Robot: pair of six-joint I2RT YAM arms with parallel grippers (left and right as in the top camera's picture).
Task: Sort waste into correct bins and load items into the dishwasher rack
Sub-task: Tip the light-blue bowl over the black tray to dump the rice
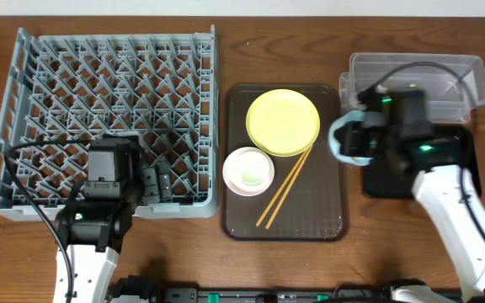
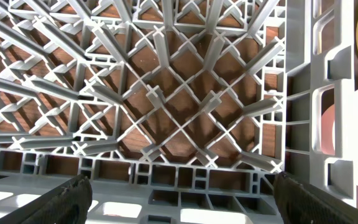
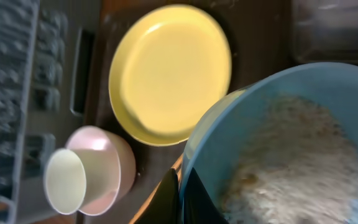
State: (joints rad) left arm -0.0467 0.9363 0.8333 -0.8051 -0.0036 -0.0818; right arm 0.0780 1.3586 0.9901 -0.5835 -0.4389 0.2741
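Our right gripper (image 3: 180, 193) is clamped on the rim of the light blue bowl (image 3: 260, 93), rice scraps (image 3: 291, 155) inside, toward the table's right edge by the black tray (image 1: 375, 178) and clear tub (image 1: 470, 80). Our left gripper (image 2: 185, 208) hangs wide open, holding nothing, over the rack (image 1: 108, 84) near its front-right corner.

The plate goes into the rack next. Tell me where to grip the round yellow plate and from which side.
Pinch the raised rim of the round yellow plate at its far edge, coming down from above. It lies flat on the brown serving tray, so only the rim offers a hold, and the pinkish-white bowl and thin wooden chopsticks crowd its near edge.
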